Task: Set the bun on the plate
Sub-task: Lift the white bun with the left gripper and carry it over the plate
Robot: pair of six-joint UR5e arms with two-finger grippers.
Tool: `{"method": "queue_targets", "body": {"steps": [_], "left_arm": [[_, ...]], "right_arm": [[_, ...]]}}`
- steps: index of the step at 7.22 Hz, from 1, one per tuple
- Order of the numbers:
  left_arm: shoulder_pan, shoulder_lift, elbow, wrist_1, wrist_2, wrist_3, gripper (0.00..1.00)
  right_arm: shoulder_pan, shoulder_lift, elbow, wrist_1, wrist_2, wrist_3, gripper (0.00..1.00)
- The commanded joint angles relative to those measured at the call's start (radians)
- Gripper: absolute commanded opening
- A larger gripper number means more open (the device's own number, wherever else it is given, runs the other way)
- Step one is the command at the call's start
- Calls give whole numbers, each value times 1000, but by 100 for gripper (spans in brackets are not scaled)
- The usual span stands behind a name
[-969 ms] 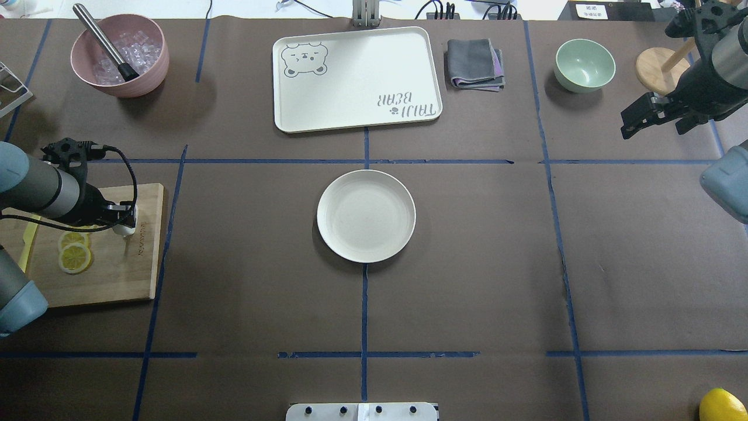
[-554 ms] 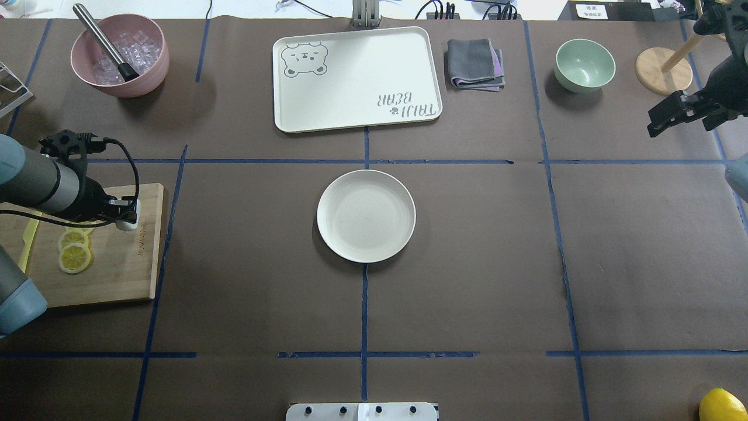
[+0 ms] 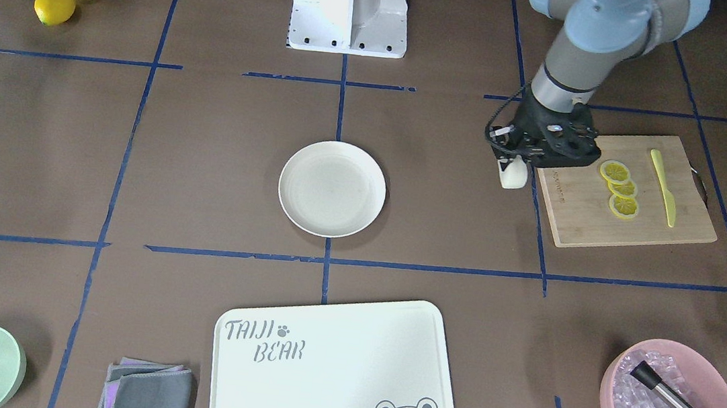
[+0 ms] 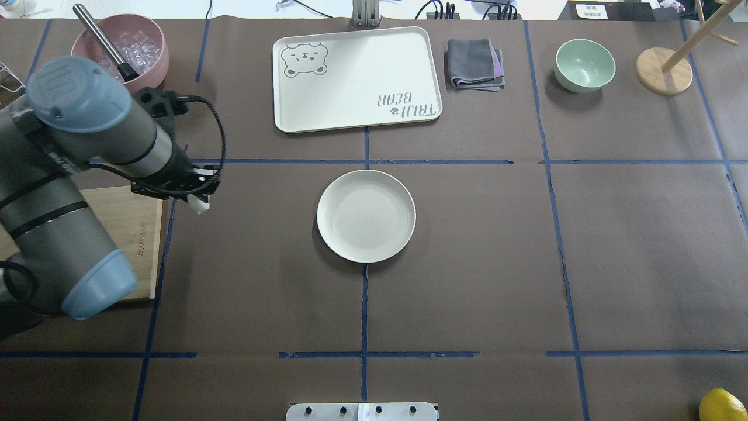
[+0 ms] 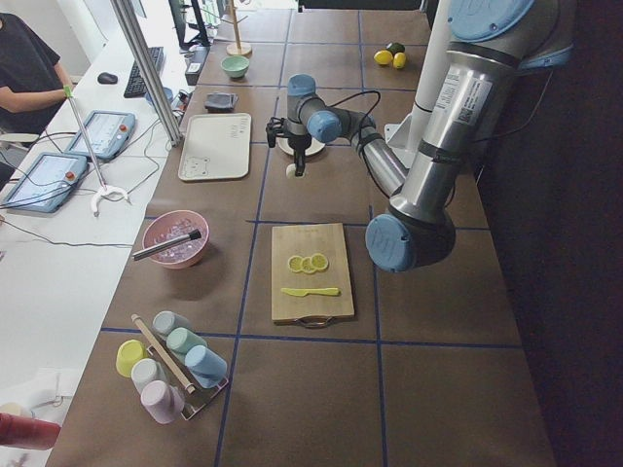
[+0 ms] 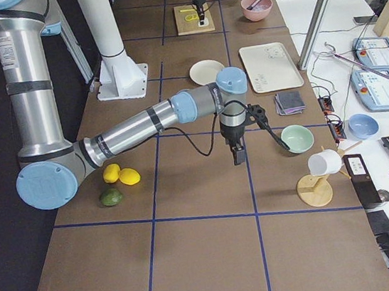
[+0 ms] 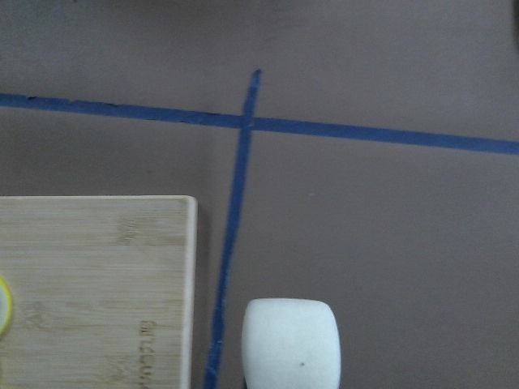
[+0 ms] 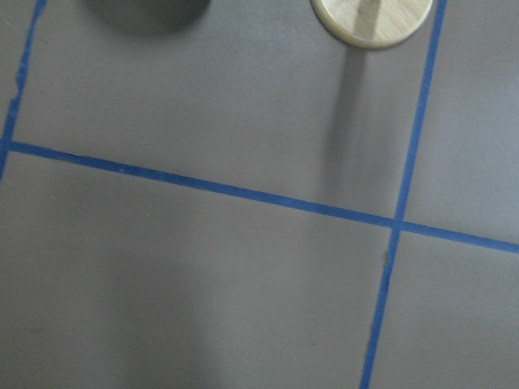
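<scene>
The bun (image 4: 201, 206), a small smooth white lump, hangs well above the brown table past the cutting board's edge, with my left gripper (image 4: 198, 200) shut on it. From the front the bun (image 3: 513, 175) shows under the left gripper (image 3: 514, 164). The left wrist view has the bun (image 7: 290, 344) at its bottom edge. The round cream plate (image 4: 366, 215) lies bare at the table's middle, well to the right of the bun in the overhead view; it also shows as the plate (image 3: 332, 188). My right gripper (image 6: 239, 155) appears only in the right side view, where I cannot tell its state.
A wooden cutting board (image 3: 579, 213) carries lemon slices (image 3: 623, 189) and a yellow knife (image 3: 664, 188). At the far side stand the bear-printed board (image 4: 356, 79), a pink ice bowl (image 4: 153, 73), a grey cloth (image 4: 474, 63), a green bowl (image 4: 584, 64) and a wooden stand (image 4: 663, 71).
My left arm has swung off the cutting board toward the plate, carrying the bun with it. The right arm has drawn back out of the overhead view.
</scene>
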Motion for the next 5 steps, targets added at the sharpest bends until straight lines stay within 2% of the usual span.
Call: {"method": "queue_targets", "body": {"steps": [1, 2, 3, 4, 5], "left_arm": [[109, -294, 215, 38, 84, -134, 30], [159, -405, 343, 16, 123, -182, 30], [172, -472, 443, -29, 126, -204, 30], [207, -473, 463, -59, 166, -213, 30], [218, -476, 505, -105, 181, -215, 30]], "right_arm": [[182, -35, -164, 3, 85, -279, 100], [201, -36, -203, 9, 84, -294, 100], [208, -58, -241, 91, 84, -285, 100], [208, -62, -282, 157, 84, -279, 100], [208, -59, -284, 161, 84, -268, 100]]}}
